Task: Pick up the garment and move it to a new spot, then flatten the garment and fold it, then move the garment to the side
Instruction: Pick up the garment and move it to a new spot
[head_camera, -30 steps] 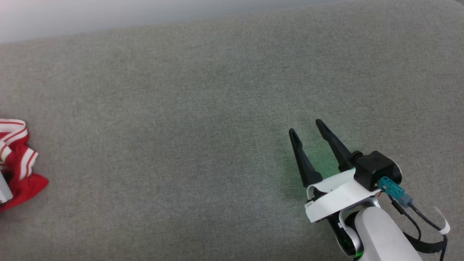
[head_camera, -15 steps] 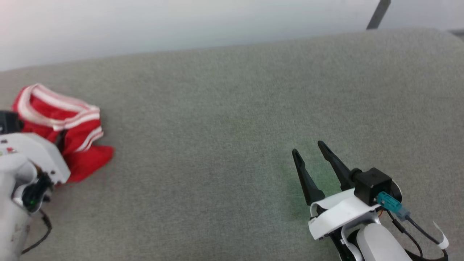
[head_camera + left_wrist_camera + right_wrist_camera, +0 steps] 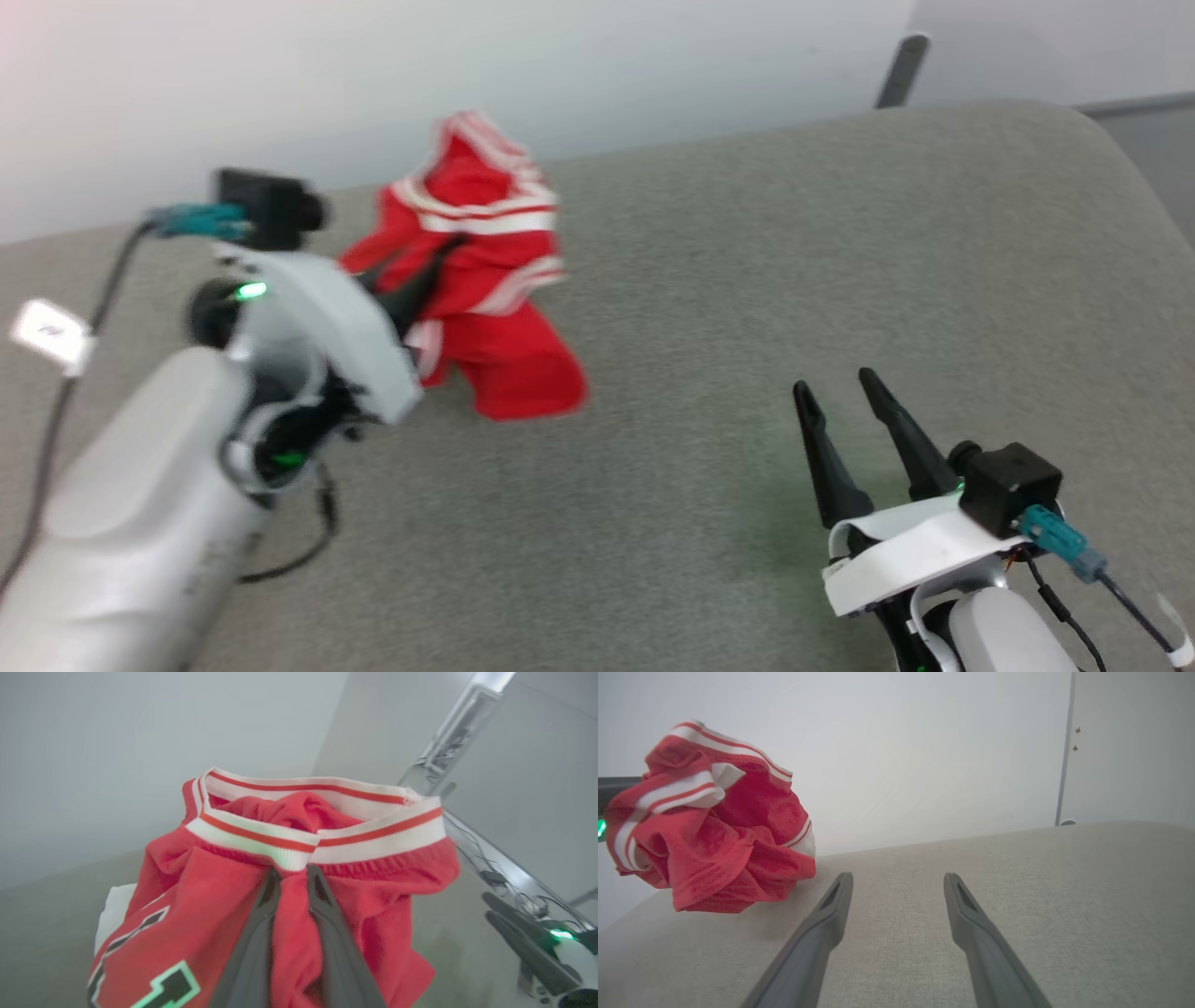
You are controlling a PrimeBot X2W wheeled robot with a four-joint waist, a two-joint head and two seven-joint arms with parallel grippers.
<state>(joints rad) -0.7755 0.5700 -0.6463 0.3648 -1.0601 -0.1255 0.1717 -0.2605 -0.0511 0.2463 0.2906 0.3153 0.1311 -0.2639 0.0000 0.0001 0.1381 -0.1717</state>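
Red garment (image 3: 485, 271) bunched around the left hand (image 3: 292, 871), clamped on it; right hand (image 3: 834, 381) apart.

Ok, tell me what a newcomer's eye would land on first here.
The red garment with white-and-red striped trim stands out, bunched at the upper left of the head view against the plain grey cushion. The left claw is shut on a fold of it just below the trim. At the lower right, the right claw hangs open over bare cushion, holding nothing.
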